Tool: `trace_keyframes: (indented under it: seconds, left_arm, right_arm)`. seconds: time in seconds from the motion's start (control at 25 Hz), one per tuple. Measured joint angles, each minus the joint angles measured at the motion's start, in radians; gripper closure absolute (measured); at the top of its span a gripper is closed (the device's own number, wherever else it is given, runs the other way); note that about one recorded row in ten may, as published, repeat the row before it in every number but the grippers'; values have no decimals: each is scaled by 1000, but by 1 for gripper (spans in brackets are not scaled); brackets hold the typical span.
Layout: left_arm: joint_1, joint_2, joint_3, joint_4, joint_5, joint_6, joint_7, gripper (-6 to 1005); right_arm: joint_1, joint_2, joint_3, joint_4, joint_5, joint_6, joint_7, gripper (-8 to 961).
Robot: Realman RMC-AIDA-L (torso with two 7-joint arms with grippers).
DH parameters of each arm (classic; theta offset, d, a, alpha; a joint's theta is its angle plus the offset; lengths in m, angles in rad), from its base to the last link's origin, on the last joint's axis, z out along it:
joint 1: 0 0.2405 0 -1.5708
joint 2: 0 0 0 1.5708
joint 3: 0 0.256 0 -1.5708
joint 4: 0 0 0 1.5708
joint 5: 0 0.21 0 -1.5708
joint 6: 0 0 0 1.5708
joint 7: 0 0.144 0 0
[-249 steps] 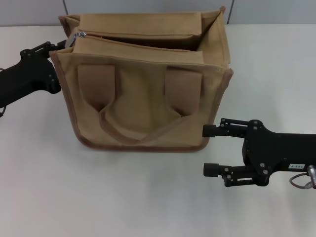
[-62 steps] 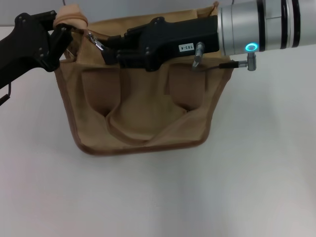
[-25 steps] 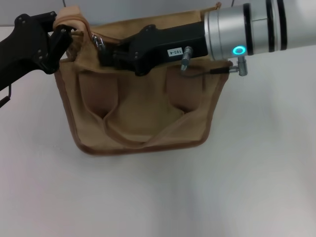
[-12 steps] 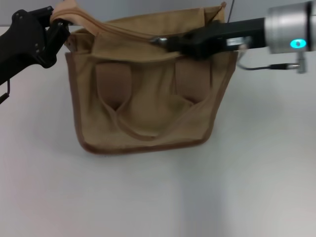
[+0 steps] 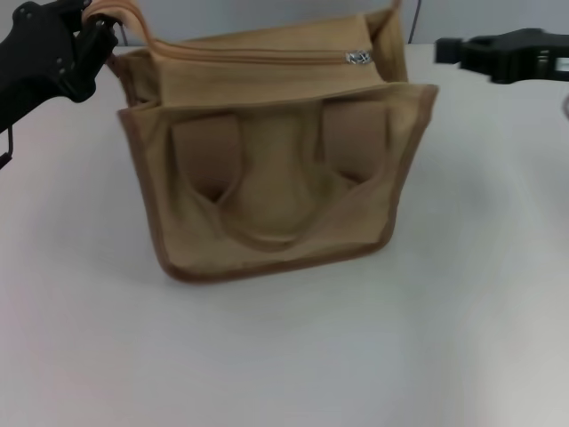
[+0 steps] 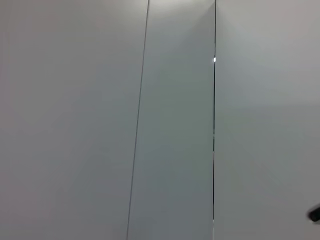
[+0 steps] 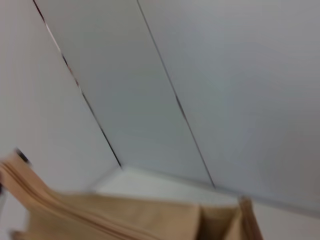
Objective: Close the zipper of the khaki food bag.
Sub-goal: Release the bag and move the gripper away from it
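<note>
Fingers of the left gripper (image 5: 96, 28) pinch the bag's (image 5: 267, 169) upper left corner, where a fold of khaki fabric bulges between them and lifts slightly. The right gripper (image 5: 449, 50) sits just beside the bag's upper right corner, apart from it and holding nothing; whether its fingers are spread or pressed together I cannot tell.

On the tabletop (image 5: 284, 356) the bag stands upright, front facing the head camera. Its zipper (image 5: 258, 59) runs along the top, with the silver slider (image 5: 358, 58) near the right end, so the line looks closed or nearly so.

Canvas like this should be soft and light: it will sag and shift under a pull unless one end is held. That small metal slider looks slippery, so the pull tab is probably the best place to grip.
</note>
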Motion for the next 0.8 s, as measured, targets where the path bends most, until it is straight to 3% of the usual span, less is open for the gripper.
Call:
trace_keyframes:
  seconds: [0.12, 0.32, 0.56, 0.8]
  left_arm:
    - [-7, 0, 0, 0, 0, -16, -5, 872]
    - [-15, 0, 1, 0, 0, -40, -18, 867]
    - [-41, 3, 0, 3, -1, -57, -54, 861]
    - [-55, 5, 0, 7, -1, -72, -74, 855]
  right_arm:
    - [-47, -5, 34, 59, 159, -72, -134, 950]
    - [-81, -23, 39, 162, 272, -297, -348, 826]
    - [-72, -41, 26, 332, 194, -450, -586, 618]
    - [-59, -18, 24, 422, 24, -448, -769, 374]
